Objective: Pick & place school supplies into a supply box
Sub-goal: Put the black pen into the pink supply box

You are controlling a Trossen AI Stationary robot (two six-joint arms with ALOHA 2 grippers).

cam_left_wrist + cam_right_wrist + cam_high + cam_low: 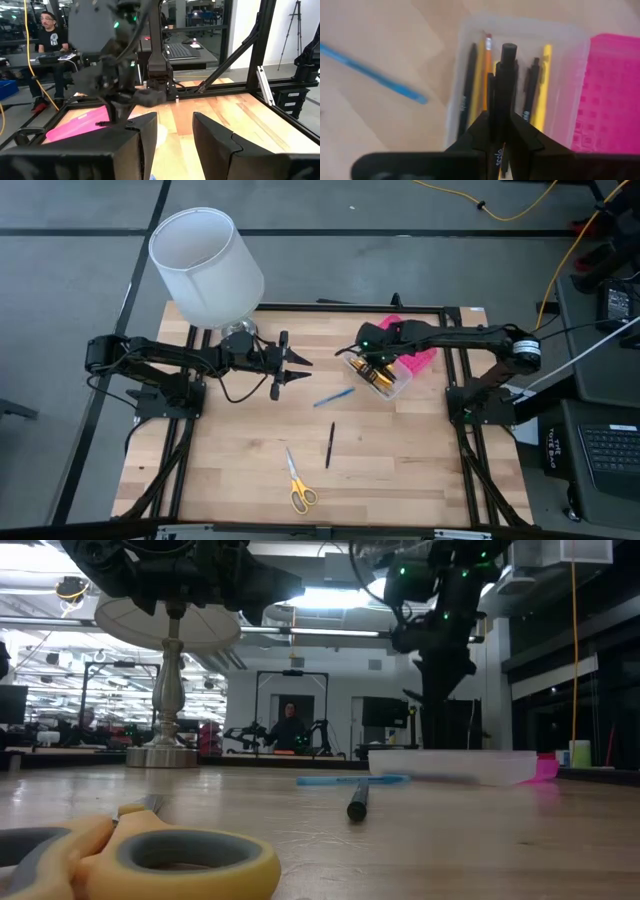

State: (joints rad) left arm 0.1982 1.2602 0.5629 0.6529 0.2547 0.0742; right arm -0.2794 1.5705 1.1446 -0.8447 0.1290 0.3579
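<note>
**Around the bench: lamp, cables, a person and desk gear**

A white lamp shade stands at the far left corner of the wooden bench, on a silvery turned lamp base seen from the low view. A yellow cable snakes over the grey floor. Right of the bench lies a black keyboard. In the room behind, a person in a dark shirt sits at a desk; another keyboard rests there.
</note>
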